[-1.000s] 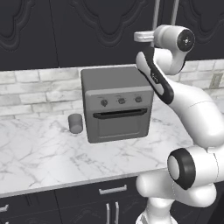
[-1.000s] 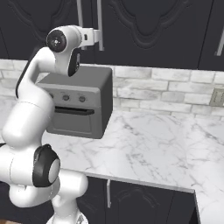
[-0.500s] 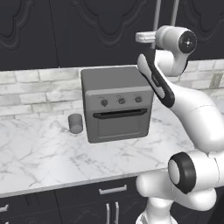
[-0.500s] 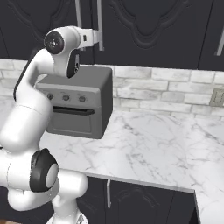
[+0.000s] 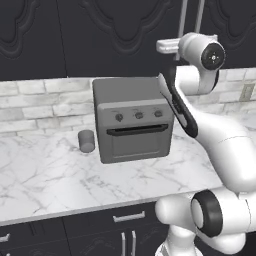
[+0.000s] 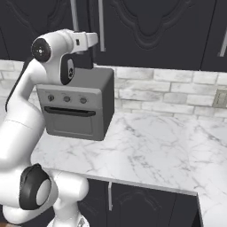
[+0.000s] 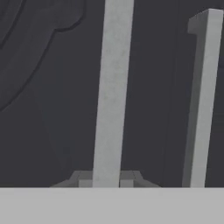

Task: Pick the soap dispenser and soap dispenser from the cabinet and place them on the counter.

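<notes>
1. Pincer (image 7: 106, 181) raised high against the black cabinet (image 5: 100, 35), pressed together on the left of two silver bar handles (image 7: 111, 92); the other handle (image 7: 201, 96) just beside it.
2. Left cabinet door slightly open; soap dispensers hidden, so position impossible to tell.
3. Below, on the white marble tabletop (image 5: 45, 180): grey toaster oven (image 5: 132, 125) with three knobs, and a short grey cup (image 5: 86, 141) just left of it, apart.
4. White brick backsplash (image 6: 177, 88) behind; black drawers (image 5: 100, 225) under the tabletop edge.
</notes>
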{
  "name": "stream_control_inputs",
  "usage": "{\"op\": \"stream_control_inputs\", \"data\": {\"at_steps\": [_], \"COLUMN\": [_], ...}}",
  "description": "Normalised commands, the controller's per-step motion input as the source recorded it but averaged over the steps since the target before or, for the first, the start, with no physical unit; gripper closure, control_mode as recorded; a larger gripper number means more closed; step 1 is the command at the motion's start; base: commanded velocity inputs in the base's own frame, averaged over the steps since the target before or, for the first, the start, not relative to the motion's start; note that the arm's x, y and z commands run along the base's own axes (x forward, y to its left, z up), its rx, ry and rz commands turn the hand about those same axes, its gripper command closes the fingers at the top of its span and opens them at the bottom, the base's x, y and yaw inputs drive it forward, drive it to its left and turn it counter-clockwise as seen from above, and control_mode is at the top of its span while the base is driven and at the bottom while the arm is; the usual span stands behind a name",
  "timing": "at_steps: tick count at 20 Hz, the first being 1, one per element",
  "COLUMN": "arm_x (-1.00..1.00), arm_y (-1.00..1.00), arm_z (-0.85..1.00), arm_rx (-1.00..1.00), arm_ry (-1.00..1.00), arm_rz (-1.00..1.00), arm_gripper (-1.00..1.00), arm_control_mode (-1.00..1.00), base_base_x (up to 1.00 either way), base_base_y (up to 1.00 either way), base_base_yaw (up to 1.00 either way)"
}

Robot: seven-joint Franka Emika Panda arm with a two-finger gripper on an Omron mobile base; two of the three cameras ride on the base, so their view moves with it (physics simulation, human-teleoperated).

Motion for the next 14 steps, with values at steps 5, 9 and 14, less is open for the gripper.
{"op": "stream_control_inputs", "data": {"at_steps": [5,9,14], "arm_x": [-0.59,-0.65,-0.73], "arm_y": [-0.07,-0.11,-0.07], "arm_z": [0.59,0.57,0.54], "arm_rx": [-0.07,-0.05,-0.01], "arm_ry": [-0.01,0.0,0.0], "arm_rz": [-0.06,-0.06,-0.08], "arm_gripper": [1.0,1.0,1.0], "arm_control_mode": [-1.0,-1.0,-1.0], "base_base_x": [0.0,0.0,0.0], "base_base_y": [0.0,0.0,0.0], "base_base_yaw": [0.0,0.0,0.0]}}
